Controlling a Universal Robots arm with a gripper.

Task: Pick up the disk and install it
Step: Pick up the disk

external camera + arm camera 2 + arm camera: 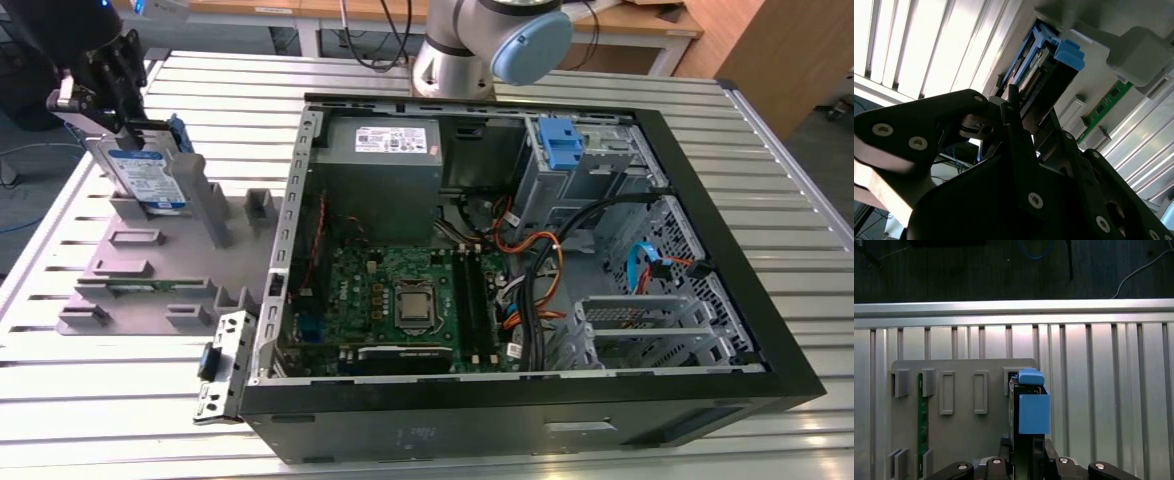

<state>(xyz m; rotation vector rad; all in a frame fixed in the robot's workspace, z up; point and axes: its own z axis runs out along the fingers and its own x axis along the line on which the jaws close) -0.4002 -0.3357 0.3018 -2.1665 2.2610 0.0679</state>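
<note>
Tabletop [801, 200] slats carry the computer case [787, 380], which lies on its side with the panel off so its bays face up. Inside I see the motherboard [400, 300], a grey power supply [380, 150], loose cables and a blue latch [561, 145] on the drive cage. On the exterior view's left, the grey fixture [147, 270] stands parts on edge in slots. A memory stick [922, 425] sits in one and the disk [144, 175] at another, upright so its broad faces are offered. The gripper [114, 125] looks clamped across those faces at the disk's upper end. The lower end is still in its slot.
</note>
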